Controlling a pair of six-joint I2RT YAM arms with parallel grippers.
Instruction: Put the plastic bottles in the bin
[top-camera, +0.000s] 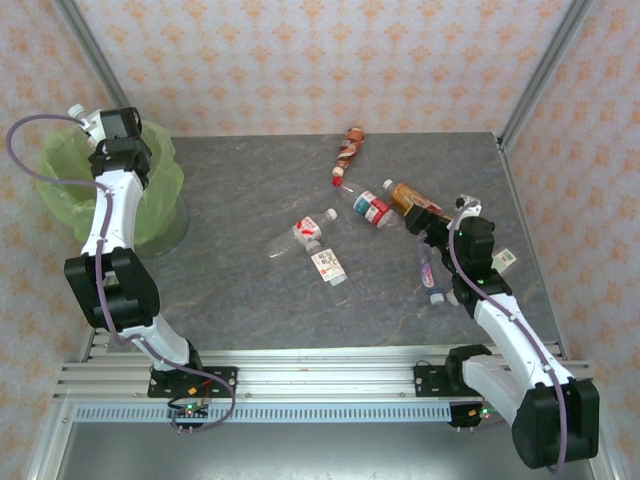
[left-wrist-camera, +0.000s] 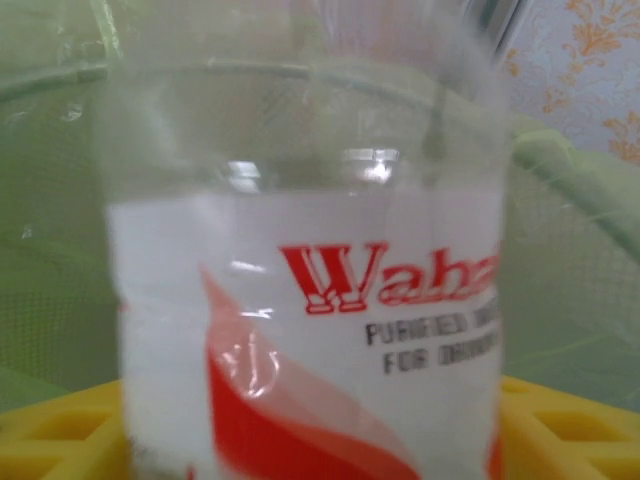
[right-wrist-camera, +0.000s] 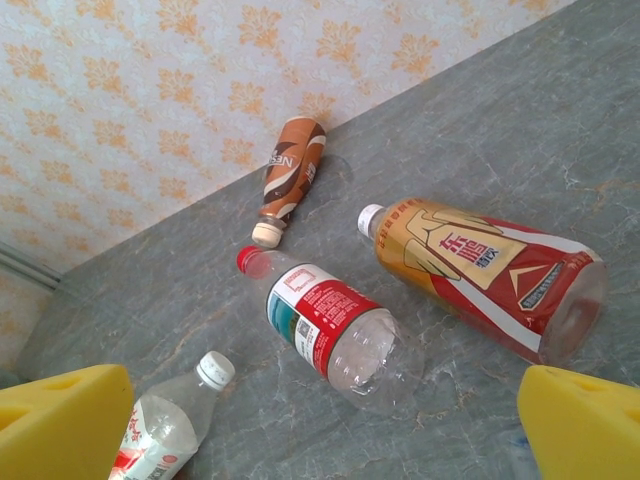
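**Left arm over the bin with a bottle, right gripper spread above the desk**

The left gripper (top-camera: 93, 125) hangs over the round bin lined with a translucent light-green bag (top-camera: 60, 190) at the far left of the desk. Between its yellow foam pads (left-wrist-camera: 50, 430) stands a clear plastic bottle with a red-and-white label (left-wrist-camera: 300, 330), upright and blurred in the left wrist view, with the green bag behind it. Whether the pads press on the bottle or stand free of it cannot be told.

The right gripper (right-wrist-camera: 320, 440) is released, its jaws wide apart with nothing between them, above the grey marbled desk (top-camera: 240, 300). Ahead of it three bottles lie on their sides:
- an amber bottle with a gold-and-red label (right-wrist-camera: 480, 275)
- a clear bottle with a red cap and red, white and blue label (right-wrist-camera: 330, 330)
- a brown-and-white bottle with a cream cap (right-wrist-camera: 290, 165) near the wall, its cap just beside the red cap

Nearer the middle of the desk lies a clear white-capped bottle (top-camera: 303, 235), with another clear labelled bottle (top-camera: 330, 266) just beside it. A small clear bottle (top-camera: 430, 270) lies next to the right arm.
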